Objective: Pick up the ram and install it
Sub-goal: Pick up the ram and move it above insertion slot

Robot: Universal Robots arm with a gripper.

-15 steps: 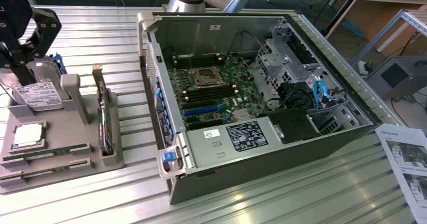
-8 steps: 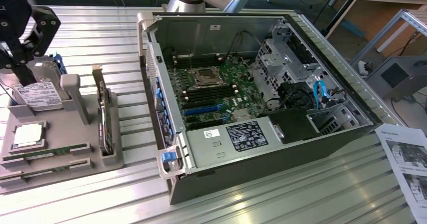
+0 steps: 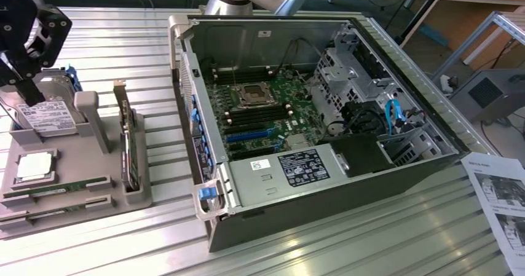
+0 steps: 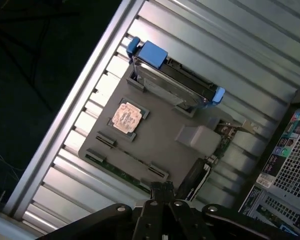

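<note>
Approach step, it seems: the gripper [image 3: 24,82] hangs above the hard drive [image 3: 45,113] in a grey tray [image 3: 78,159], fingers [image 4: 162,190] together and empty. The ram [image 3: 58,189] stands on edge in a slot at the tray's other end, untouched; grasping it calls for parted fingers straddling its thin edge.

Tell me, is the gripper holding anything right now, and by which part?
Nothing is held. The black gripper is shut and empty above the grey parts tray; the long thin green ram sticks lie in their tray slots.
</note>
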